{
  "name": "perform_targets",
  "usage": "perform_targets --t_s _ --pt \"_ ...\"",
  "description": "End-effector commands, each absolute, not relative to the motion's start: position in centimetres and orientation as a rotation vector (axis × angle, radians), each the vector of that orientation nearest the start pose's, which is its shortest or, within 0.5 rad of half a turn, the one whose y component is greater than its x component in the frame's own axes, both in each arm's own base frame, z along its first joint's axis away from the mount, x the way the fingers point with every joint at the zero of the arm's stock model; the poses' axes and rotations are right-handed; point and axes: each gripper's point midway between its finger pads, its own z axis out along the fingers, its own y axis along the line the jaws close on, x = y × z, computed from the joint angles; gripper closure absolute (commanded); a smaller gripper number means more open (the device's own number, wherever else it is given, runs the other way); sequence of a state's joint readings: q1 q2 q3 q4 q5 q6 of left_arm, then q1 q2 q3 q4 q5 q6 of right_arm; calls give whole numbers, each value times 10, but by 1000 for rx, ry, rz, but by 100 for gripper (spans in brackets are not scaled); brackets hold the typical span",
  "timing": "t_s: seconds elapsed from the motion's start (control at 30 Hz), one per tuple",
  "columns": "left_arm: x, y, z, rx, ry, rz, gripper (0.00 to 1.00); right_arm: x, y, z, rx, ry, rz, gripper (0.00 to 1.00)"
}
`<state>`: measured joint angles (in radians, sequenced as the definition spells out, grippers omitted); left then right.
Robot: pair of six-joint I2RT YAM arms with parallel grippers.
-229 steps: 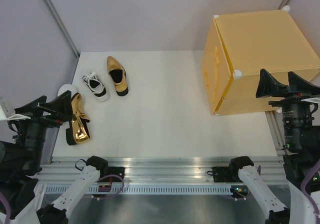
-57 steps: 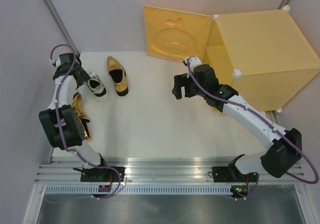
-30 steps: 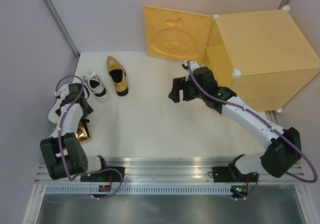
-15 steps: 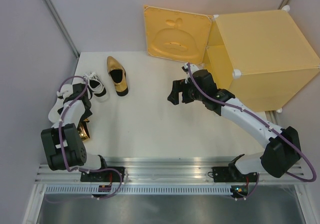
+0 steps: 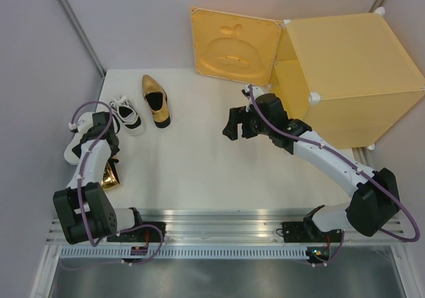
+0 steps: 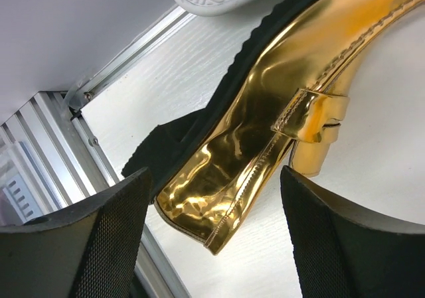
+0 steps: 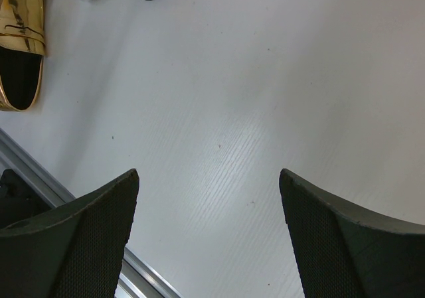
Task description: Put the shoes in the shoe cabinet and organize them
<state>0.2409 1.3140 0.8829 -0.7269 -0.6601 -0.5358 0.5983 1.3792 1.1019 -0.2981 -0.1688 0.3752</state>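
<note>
Seemingly, left jaws gape empty astride a gold shoe (image 6: pixel 265 132), needing lowering and closing; right jaws open, empty.

Bare table (image 5: pixel 199 162) stretches between the shoes (image 5: pixel 156 102) at left and the shoe cabinet (image 5: pixel 352 72), its door (image 5: pixel 232 42) swung wide.

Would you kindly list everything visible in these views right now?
gold shoes: two, metallic gold; one far left on the table, one near the left edge
white shoes: two, white; a laced one beside the far gold shoe, one at the left edge, partly hidden by the left arm
cabinet: one, yellow-orange, far right
door: one, yellow-orange, open
table: one, white
left end effector: one, black, open astride the near gold shoe
right end effector: one, black, open over bare table
</note>
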Motion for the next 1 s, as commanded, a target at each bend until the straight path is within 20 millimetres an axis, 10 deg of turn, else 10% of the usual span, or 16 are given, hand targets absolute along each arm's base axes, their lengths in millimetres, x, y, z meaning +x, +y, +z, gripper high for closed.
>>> perform_targets --t_s 0.0,0.7,0.97 --pt "217 154 112 -1199 2186 799 18 312 271 213 -349 2156 777 10" --pt "217 153 76 -1236 2345 889 15 306 266 206 -340 2169 767 10" --pt "215 157 76 -1241 2332 926 47 310 269 208 -339 2163 770 10"
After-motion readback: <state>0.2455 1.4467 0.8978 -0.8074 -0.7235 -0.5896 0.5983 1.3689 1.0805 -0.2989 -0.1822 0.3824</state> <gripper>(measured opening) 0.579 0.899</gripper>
